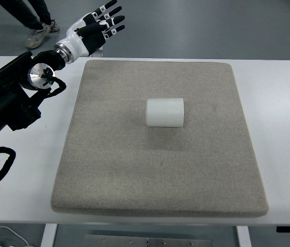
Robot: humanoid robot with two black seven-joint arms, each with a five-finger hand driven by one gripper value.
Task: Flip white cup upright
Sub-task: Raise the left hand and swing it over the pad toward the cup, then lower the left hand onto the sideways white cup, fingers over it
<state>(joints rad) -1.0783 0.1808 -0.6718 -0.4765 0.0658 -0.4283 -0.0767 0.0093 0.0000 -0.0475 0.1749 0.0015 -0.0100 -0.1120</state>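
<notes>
White cup (pixel 165 112) on its side, near the middle of the grey mat (pixel 109 170), a little toward the far edge; long axis left to right, round wall facing up, neither end clearly showing as the mouth from here. Mat laid flat on the white table (pixel 281 128), close to its far and near edges.

Left hand (pixel 96 28) beyond the far-left corner of the mat, out past the far edge of the table, fingers (pixel 111 20) spread and straight, holding nothing. Well apart from the cup. Right hand nowhere in view. Shoes and legs of a person (pixel 37 23) on the floor past the far-left corner, close behind that hand.

Likely troubles from here:
- Rolling. A cylinder lying on its wall, free to roll toward the near or far edge at a light nudge; a glancing first touch from the fingertips probably enough to send it off before any grip closes.
- Wrong end up. Mouth and base not told apart in this view; a tip toward the wrong end would stand it on its rim.
- Soft footing. Felt-like mat, perhaps giving under a rim; a cup released while tilted could topple back.
- Long reach across the corner, with a person close behind the hand.
</notes>
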